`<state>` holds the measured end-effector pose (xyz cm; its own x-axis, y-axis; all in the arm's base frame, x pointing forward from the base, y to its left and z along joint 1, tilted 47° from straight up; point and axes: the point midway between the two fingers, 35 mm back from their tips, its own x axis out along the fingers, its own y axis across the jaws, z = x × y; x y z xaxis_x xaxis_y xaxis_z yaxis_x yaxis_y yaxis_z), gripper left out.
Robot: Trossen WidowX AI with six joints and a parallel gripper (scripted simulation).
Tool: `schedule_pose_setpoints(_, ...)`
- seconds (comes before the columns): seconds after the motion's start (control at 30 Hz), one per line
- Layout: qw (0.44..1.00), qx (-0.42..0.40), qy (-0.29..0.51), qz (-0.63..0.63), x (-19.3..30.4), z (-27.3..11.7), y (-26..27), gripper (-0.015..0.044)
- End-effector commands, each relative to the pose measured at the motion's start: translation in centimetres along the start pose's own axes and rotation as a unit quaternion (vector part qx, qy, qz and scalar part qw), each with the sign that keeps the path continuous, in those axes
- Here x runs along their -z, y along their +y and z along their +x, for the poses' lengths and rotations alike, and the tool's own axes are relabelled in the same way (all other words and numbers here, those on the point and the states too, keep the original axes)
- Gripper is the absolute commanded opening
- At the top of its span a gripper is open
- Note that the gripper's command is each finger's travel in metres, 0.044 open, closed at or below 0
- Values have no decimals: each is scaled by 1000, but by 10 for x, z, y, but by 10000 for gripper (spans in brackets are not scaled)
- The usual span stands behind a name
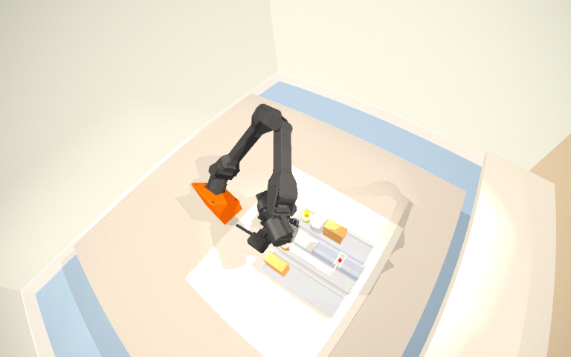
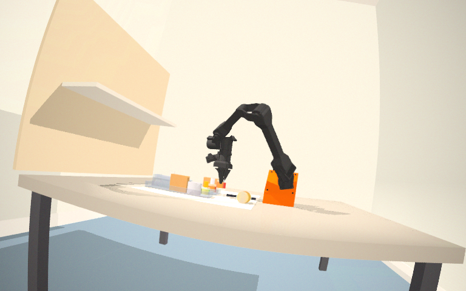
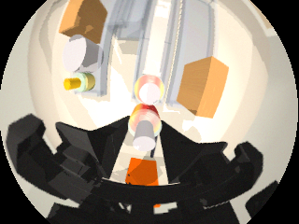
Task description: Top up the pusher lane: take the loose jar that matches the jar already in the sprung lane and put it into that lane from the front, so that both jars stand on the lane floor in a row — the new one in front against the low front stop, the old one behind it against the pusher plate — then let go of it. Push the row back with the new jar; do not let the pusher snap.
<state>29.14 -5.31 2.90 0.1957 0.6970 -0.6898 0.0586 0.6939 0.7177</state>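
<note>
Where the wrist view runs left to right, there is one yellow-capped bottle [image 3: 77,82], one white cylinder [image 3: 78,55], two orange boxes, one at upper left [image 3: 84,14] and one at right [image 3: 202,85], and two white-lidded red jars. The end effector [image 3: 144,149] is clamped on the loose jar [image 3: 144,126], fingers part-closed around it. That jar sits directly in line with, and just before, the lane jar [image 3: 149,88] at the front of the middle lane [image 3: 163,21] on the bench [image 2: 309,226]
</note>
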Motion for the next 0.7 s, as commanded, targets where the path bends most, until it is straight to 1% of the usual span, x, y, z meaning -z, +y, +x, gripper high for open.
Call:
schedule_pose_setpoints(0.0, 1000, 1, -5, -3, -5, -1, 0, 0)
schedule_pose_setpoints(0.67, 1000, 1, -6, -3, -13, -1, 0, 0)
